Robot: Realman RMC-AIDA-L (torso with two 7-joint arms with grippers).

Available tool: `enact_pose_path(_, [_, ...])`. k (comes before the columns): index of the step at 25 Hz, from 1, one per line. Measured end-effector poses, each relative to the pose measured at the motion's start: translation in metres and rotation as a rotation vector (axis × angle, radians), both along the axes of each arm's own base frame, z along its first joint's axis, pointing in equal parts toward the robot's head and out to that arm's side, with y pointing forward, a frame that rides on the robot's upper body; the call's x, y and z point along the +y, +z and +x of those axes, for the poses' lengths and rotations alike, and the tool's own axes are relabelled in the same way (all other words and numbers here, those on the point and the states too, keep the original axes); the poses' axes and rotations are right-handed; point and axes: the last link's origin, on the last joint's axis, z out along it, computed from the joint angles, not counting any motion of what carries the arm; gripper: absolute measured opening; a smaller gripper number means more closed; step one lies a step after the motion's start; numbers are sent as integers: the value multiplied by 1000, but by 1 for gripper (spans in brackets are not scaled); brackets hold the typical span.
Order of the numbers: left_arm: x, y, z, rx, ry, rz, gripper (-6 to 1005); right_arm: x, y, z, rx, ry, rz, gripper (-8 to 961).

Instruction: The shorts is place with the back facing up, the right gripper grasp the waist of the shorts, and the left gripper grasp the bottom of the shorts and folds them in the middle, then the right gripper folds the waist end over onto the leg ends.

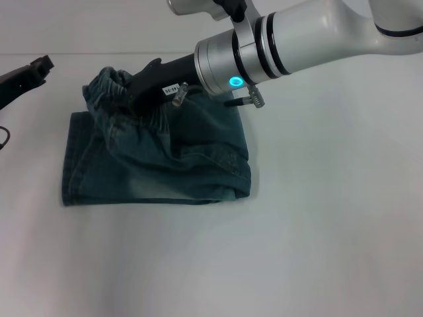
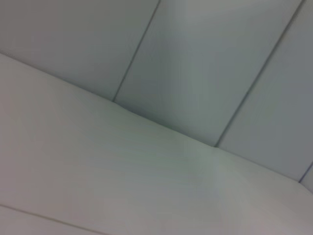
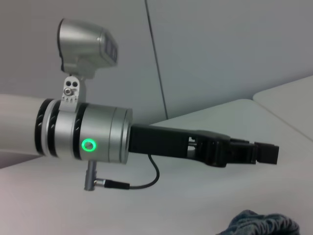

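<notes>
While the left gripper (image 1: 41, 66) sits idle at the far left edge of the head view, low over the white table (image 1: 317, 251) and well apart from the cloth, the work belongs to the other arm; that left tool is all but closed. Just to its right lie the shorts (image 1: 192, 152), faded blue-green denim already doubled lengthwise into a narrow stack. The bottom layer lies flat on the table, and its straight left border appears to be the leg ends (image 1: 68, 158), though the hem stitching is too small to confirm. Above and a little right of that border, the waist end (image 1: 109, 82) stands raised and puckered, clear of the flat layer. The right gripper (image 1: 135, 92), black with a small white label and reaching in from the upper right on its silver wrist, has its tips buried in that elastic band and looks clamped narrow on it, since the cloth bunches and lifts around them. Farther right the denim rolls over into a soft fold line. The step in hand looks like the last fold, waist over onto legs, partly done. The next move likely calls for carrying the band farther left and down until it lies on the leg ends, then letting go without dragging the lower layer askew.
</notes>
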Motion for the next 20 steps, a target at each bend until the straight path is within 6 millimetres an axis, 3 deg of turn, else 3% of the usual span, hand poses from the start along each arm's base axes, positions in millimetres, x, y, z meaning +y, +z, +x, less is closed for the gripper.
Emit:
enact_pose_path(11, [-4, 5, -8, 5, 20, 19, 103, -1, -6, -3, -45, 42, 14, 135])
enact_pose_path(20, [-4, 4, -8, 12, 22, 17, 102, 1, -1, 4, -44, 76, 50, 299])
